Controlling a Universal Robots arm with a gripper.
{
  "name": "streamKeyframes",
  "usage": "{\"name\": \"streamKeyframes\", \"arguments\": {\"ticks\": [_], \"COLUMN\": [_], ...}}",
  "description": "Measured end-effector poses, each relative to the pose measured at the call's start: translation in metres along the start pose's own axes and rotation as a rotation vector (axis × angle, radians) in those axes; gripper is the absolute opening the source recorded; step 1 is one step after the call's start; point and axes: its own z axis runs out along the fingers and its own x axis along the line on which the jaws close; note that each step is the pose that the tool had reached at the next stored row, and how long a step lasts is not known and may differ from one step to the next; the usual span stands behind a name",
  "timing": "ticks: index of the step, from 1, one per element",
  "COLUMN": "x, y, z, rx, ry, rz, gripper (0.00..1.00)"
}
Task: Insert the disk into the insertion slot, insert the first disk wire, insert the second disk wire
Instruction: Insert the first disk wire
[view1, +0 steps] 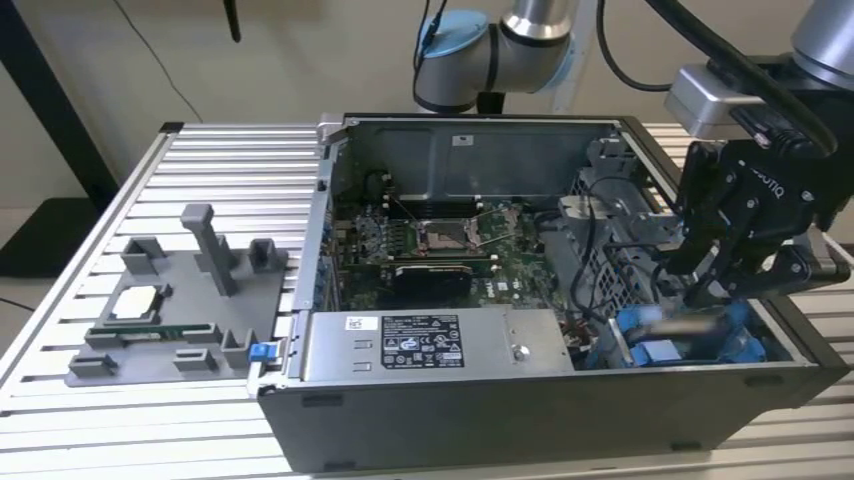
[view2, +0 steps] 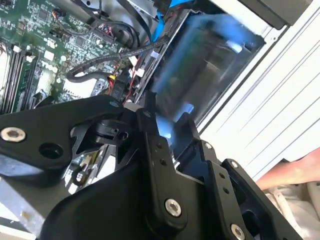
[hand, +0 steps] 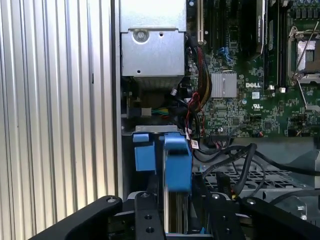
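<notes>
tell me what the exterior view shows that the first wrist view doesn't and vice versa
The exterior view adds the grey fixture tray with a processor chip, on the slatted table at the exterior view's left. The first wrist view adds a small silver heatsink on the motherboard. Both share the motherboard, the gripper and the blue-framed disk.

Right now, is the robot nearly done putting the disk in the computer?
Yes, nearly. The pincer releases the disk in the insertion slot, seemingly fully in. Both wires are left: black cables lie loose nearby.
</notes>
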Motion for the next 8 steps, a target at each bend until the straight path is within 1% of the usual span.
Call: {"name": "streamKeyframes", "arguments": {"ticks": [3, 5, 8], "x": [0.0, -0.0002, -0.0004], "y": [0.0001, 0.0003, 0.0006], "z": [-0.0018, -0.0064, -0.0153], "rx": [0.0, -0.0001, -0.0001], "ry": [-0.0003, -0.0003, -0.0001], "rz": [0.0, 0.0, 0.0], "gripper": [1.0, 1.0, 1.0]}}
